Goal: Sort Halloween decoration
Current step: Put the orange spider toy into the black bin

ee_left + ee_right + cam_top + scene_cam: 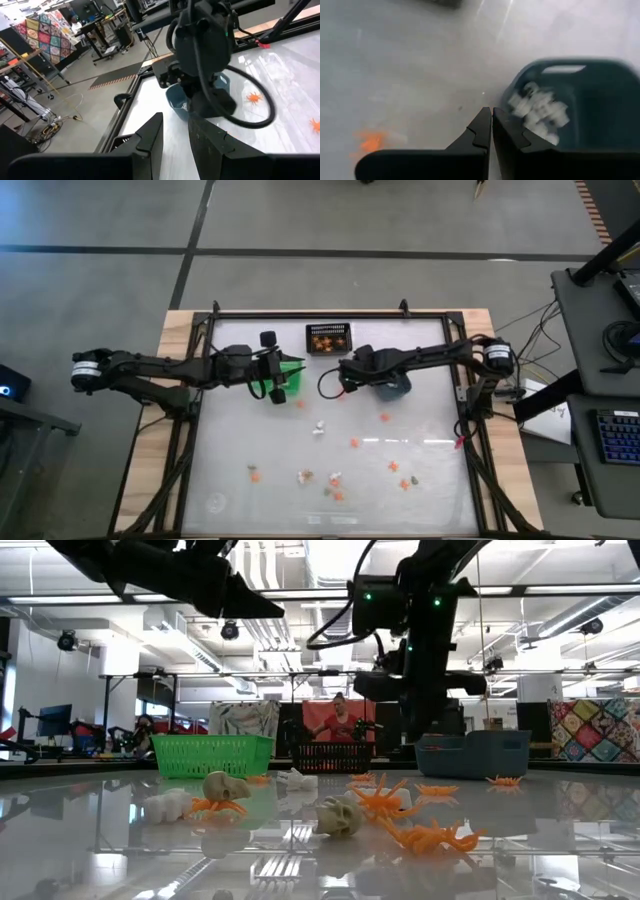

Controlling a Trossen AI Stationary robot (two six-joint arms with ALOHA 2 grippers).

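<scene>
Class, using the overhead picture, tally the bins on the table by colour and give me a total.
Green bin: 1
Black mesh bin: 1
Blue-grey bin: 1
Total: 3 bins

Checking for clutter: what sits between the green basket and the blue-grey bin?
In the high view, between green basket and blue-grey bin: the right gripper and an orange spider.
</scene>
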